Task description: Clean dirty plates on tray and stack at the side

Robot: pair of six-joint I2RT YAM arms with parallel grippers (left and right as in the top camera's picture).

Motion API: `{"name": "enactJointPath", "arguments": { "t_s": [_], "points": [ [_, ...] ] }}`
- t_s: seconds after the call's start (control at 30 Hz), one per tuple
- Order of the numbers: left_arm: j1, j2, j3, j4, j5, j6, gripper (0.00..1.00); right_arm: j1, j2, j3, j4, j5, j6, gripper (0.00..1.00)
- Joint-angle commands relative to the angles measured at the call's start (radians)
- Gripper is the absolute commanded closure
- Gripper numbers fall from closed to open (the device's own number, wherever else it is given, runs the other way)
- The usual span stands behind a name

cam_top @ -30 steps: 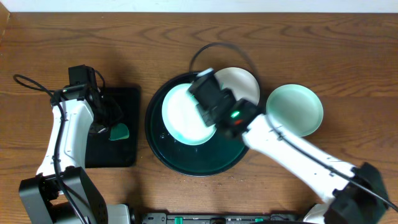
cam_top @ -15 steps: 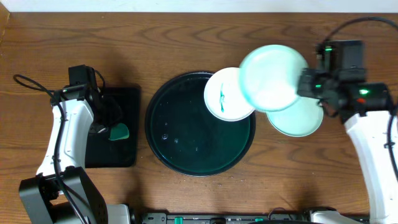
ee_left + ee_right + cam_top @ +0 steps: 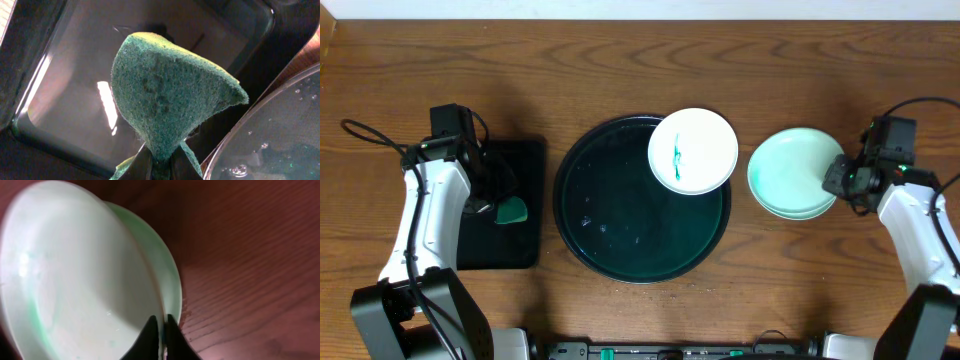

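A white plate with a green smear rests on the upper right rim of the round black tray. To the tray's right, one pale mint-green plate lies on the table, with another held just over it. My right gripper is shut on the right rim of the top mint plate, which is held tilted just above the lower plate. In the right wrist view the right gripper has the rim pinched between both fingers. My left gripper is shut on a green sponge over the rectangular tray.
A small rectangular black tray lies left of the round tray, under my left arm. Water drops glisten on the round tray. A black cable runs along the table's left side.
My right arm carried a mint-green plate from the tray to the right and is lowering it onto the other mint plate. The left arm has not moved.
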Motion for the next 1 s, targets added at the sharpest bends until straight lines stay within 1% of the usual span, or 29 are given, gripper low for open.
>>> {"name": "enactJointPath", "arguments": {
  "t_s": [0.0,0.07,0.1,0.2,0.33,0.5,0.6,0.7,0.77,0.87,0.9,0.97],
  "points": [
    [0.003,-0.001,0.010,-0.002,-0.002,0.010,0.93,-0.003,0.032,-0.007,0.021,-0.027,0.005,0.73],
    [0.003,-0.001,0.010,-0.002,-0.002,0.010,0.93,-0.003,0.040,-0.006,0.024,-0.066,-0.007,0.59],
    [0.003,-0.001,0.010,-0.002,-0.001,0.010,0.93,-0.001,0.040,-0.001,0.024,-0.091,-0.019,0.56],
    [0.003,-0.001,0.010,-0.002,-0.002,0.010,0.93,0.022,0.040,0.054,0.001,-0.163,-0.063,0.48],
    [0.003,-0.001,0.010,-0.002,-0.002,0.010,0.93,0.090,0.040,0.183,-0.051,-0.234,-0.140,0.42],
    [0.003,-0.001,0.010,0.001,-0.002,0.010,0.93,0.201,0.078,0.322,-0.044,-0.286,-0.194,0.42],
    [0.003,-0.001,0.010,0.005,-0.002,0.010,0.93,0.274,0.177,0.417,-0.060,-0.286,-0.241,0.42],
    [0.003,-0.001,0.010,0.011,-0.002,0.010,0.93,0.325,0.309,0.515,-0.113,-0.278,-0.276,0.41],
    [0.003,-0.001,0.010,0.013,-0.002,0.010,0.93,0.341,0.393,0.567,-0.146,-0.275,-0.276,0.44],
    [0.003,-0.001,0.010,0.012,-0.002,0.010,0.93,0.348,0.487,0.600,-0.164,-0.280,-0.272,0.52],
    [0.003,-0.001,0.010,0.012,-0.002,0.010,0.93,0.349,0.509,0.600,-0.162,-0.291,-0.272,0.56],
    [0.003,-0.001,0.010,0.013,-0.002,0.010,0.93,0.349,0.547,0.600,-0.164,-0.310,-0.272,0.67]
  ]
}}
